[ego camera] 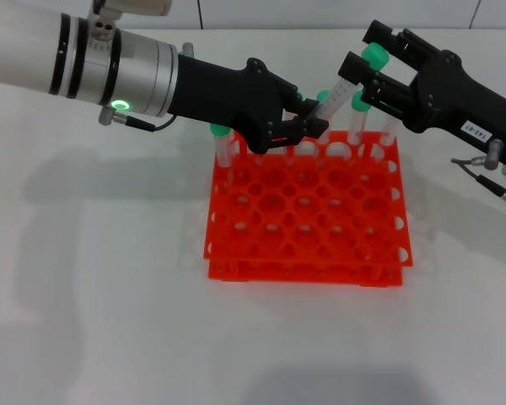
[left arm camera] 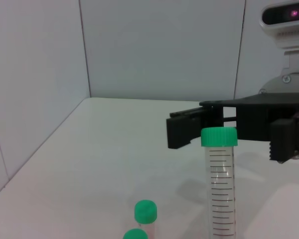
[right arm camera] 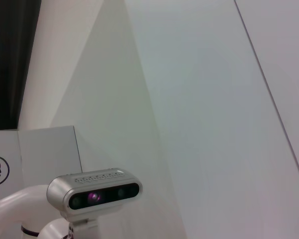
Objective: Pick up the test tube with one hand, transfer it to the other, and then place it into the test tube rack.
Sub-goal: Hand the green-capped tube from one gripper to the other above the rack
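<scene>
Head view, left claw [ego camera: 308, 118]: black, on the thick silver-white arm with the green ring, reaching over the far edge of the rack; its fingers are clamped on the lower part of the test tube.
Head view, test tube [ego camera: 344, 91]: clear with a green cap, tilted, cap end up and toward the robot's right, held in the air above the rack's back row.
Head view, right claw [ego camera: 367, 72]: black with a small white label, coming in from the right; its fingers are spread apart on either side of the tube's cap end, and I cannot tell whether they touch it.
Head view, test tube rack [ego camera: 308, 211]: orange-red, two tiers, standing on the white desk [ego camera: 110, 295]; a few other green-capped tubes [ego camera: 357, 114] stand in its back row.
Left wrist view, test tube [left arm camera: 220, 181]: upright in the foreground, graduation marks on its wall, green cap on top.
Left wrist view, right claw [left arm camera: 229, 130]: just behind the cap, fingers parted, level with the cap.
Left wrist view, other tubes [left arm camera: 145, 211]: two green caps low in the picture, near the held tube.
Right wrist view: only pale walls and the left arm with its wrist camera [right arm camera: 93, 191]; neither tube nor rack shows.
</scene>
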